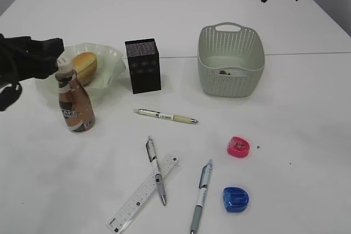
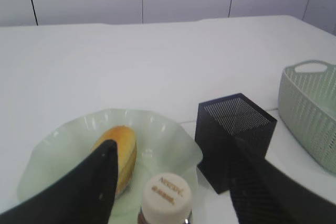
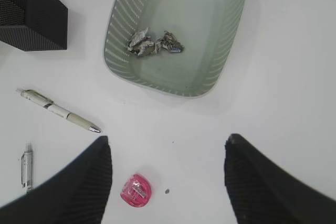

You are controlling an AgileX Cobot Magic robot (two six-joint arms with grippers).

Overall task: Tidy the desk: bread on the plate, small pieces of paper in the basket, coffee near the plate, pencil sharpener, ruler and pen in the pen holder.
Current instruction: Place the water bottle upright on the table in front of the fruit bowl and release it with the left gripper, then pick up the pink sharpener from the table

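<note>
Two tools are seen, both with jaws standing apart and nothing clamped. The left tool (image 2: pixel 173 182) is held low over the coffee (image 1: pixel 75 102), whose white cap is framed between the spread fingers without being gripped, as far as can be told; the bottle stands upright on the table (image 1: pixel 285 135), touching or just in front of the near rim of the plate (image 1: pixel 112 61), so this step can be judged done or nearly so. Just beyond that tool the bread (image 2: pixel 119 156) is found lying in the plate, which is likewise judged finished. A little further off to its right the pen holder (image 1: pixel 143 65) is seen upright; nothing is seen rising above its rim, though its inside is not shown. The right tool (image 3: pixel 168 182) is held high, with the basket (image 3: pixel 118 40) ahead of it and the crumpled paper pieces (image 3: pixel 152 44) lying on the basket's floor, so the paper step is taken as complete. Directly below this tool a pink sharpener (image 3: pixel 136 192) lies on the table, and a cream pen (image 3: pixel 58 111) lies to its left. Farther out, a blue sharpener (image 1: pixel 235 199), the ruler (image 1: pixel 142 194) with a grey pen (image 1: pixel 155 168) crossed over it, and a blue-clipped pen (image 1: pixel 201 193) are left loose. By this judgement, the stationery remains to be put into the pen holder.
</note>
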